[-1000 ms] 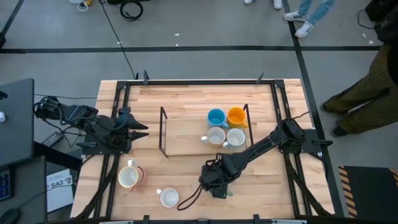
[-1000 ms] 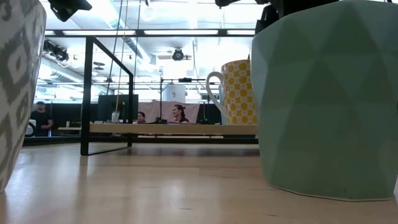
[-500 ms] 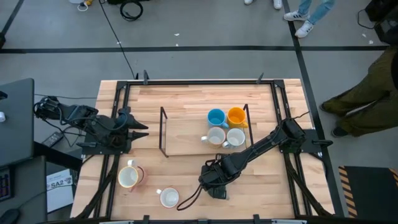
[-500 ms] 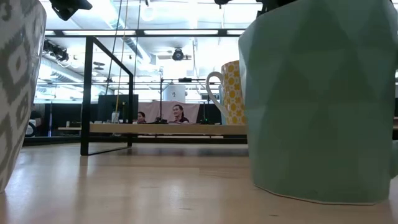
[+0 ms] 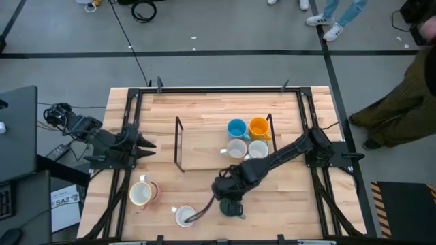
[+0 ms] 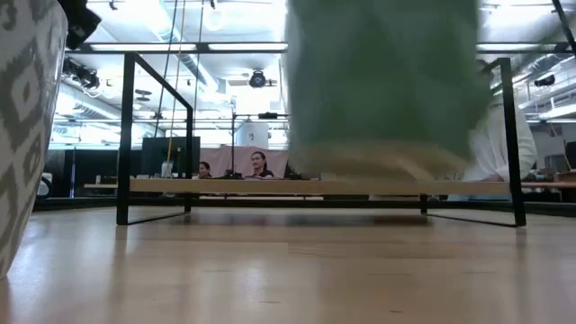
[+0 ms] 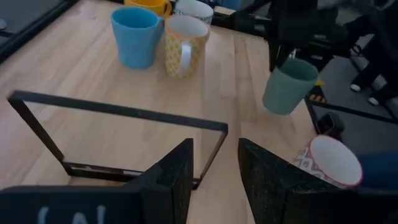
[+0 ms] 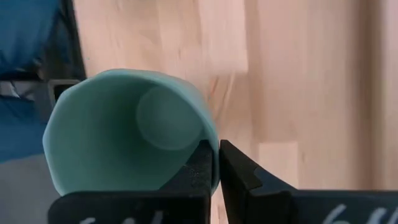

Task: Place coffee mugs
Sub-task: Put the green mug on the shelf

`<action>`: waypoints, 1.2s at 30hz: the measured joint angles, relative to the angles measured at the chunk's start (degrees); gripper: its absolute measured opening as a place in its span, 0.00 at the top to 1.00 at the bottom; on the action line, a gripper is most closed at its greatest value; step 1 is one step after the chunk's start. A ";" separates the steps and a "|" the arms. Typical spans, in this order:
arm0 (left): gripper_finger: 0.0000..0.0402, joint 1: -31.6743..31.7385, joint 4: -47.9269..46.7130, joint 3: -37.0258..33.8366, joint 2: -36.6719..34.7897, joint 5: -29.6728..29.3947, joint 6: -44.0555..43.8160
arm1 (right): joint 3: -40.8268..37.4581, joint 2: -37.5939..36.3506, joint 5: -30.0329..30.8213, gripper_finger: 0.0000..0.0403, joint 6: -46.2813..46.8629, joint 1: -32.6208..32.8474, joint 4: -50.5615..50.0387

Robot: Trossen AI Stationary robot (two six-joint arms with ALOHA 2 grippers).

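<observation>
The left gripper (image 5: 151, 143) waits at the table's left edge, fingers parted and empty. Three mugs (image 5: 140, 193) stand near the front. The right gripper (image 8: 214, 163) pinches the green mug (image 8: 124, 130) by its rim, apparently lifted clear of the table (image 5: 204, 102). Four mugs (image 5: 237, 128) cluster on the low rack (image 5: 178, 146).

The lifted green mug (image 6: 382, 85) is blurred, its top cut off.
</observation>
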 joint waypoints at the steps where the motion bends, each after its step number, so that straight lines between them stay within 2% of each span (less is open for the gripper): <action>1: 0.67 -0.23 0.28 -0.78 -0.67 -0.11 -0.10 | 1.38 0.00 -0.25 0.96 -0.40 -0.57 -0.59; 8: 0.67 -0.48 0.29 -4.26 -2.95 -0.47 0.15 | 12.38 -0.13 0.03 0.96 -4.78 -5.47 -3.38; 14: 0.67 -0.45 1.29 -5.75 -2.95 -1.13 0.26 | 18.49 -0.13 0.90 0.96 -13.49 -12.02 -3.46; 28: 0.67 -0.45 2.49 -5.96 -2.95 -1.15 0.29 | 19.70 -0.11 0.84 0.96 -30.54 -32.06 -3.66; 36: 0.67 -0.45 2.50 -5.96 -2.93 -1.15 0.32 | 19.70 -0.11 -1.72 0.96 -36.20 -37.57 -3.83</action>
